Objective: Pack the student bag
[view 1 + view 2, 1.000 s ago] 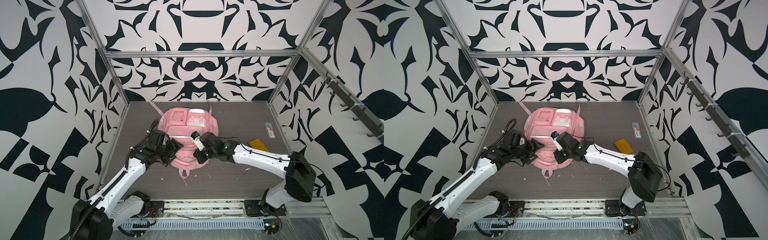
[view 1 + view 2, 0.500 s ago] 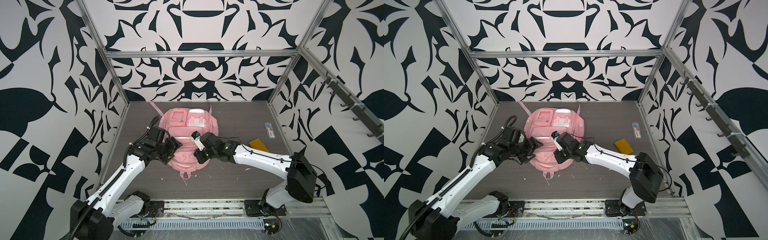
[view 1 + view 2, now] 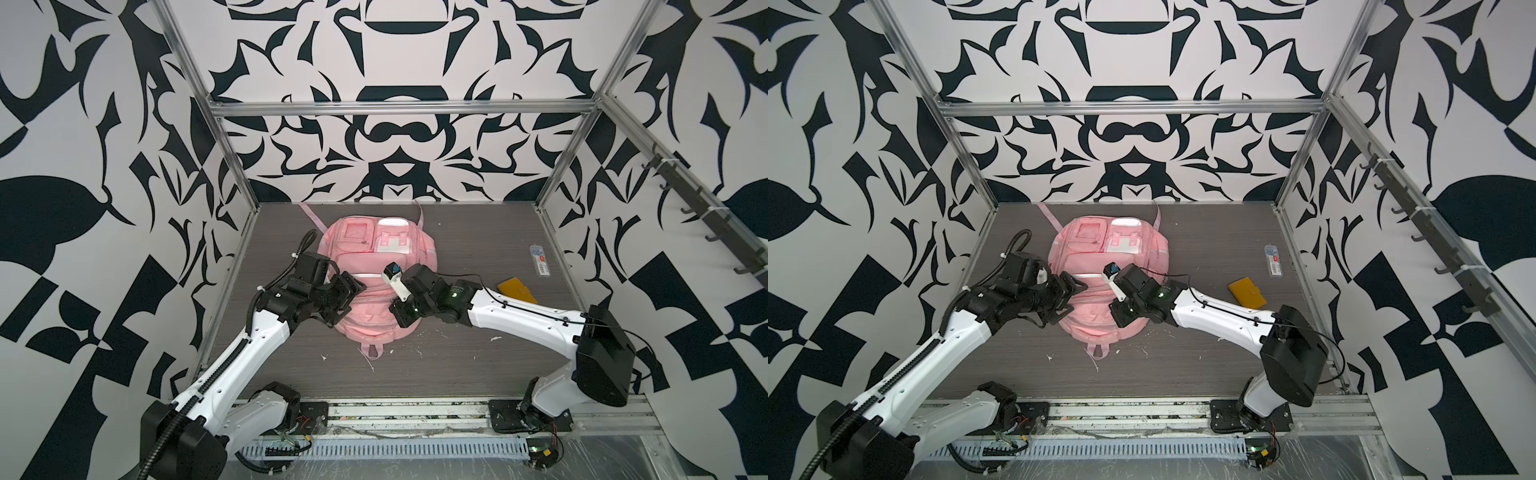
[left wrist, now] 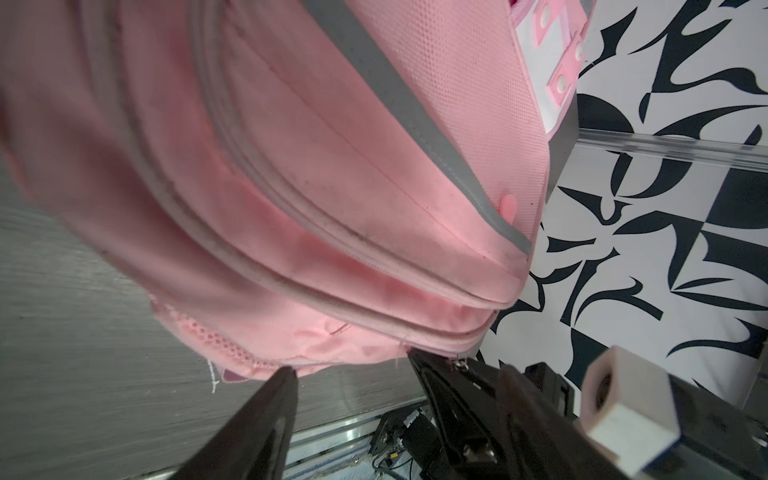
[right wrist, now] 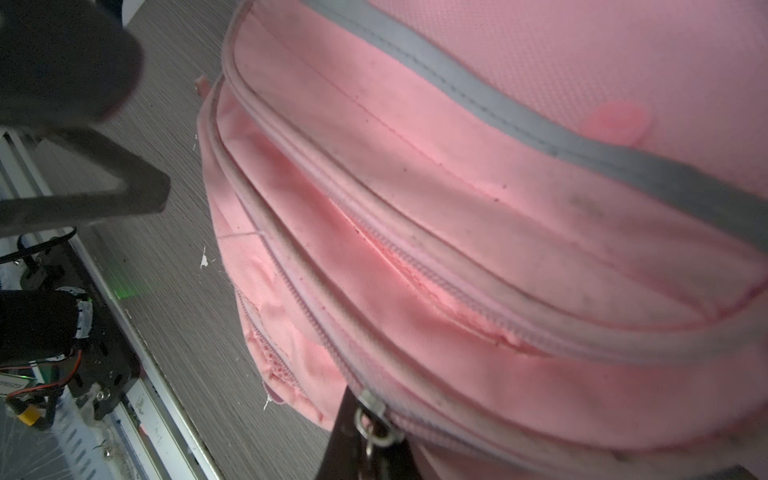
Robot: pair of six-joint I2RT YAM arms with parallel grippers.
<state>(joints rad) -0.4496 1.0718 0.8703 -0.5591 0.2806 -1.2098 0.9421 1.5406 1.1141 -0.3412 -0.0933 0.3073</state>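
Bag (image 3: 376, 257) flat on counter (image 3: 457, 365), centre-far, front up. Judged soft, light, likely to bunch and slide under pull. Best holds: zip pull (image 5: 374, 424), seam edges. Right gripper (image 5: 365, 451) clamped on zip pull; left gripper (image 3: 349, 301) jaws apart beside bag's left edge.

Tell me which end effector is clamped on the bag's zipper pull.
The right end effector, shut on the zipper pull of the student bag; the left end effector stands open.
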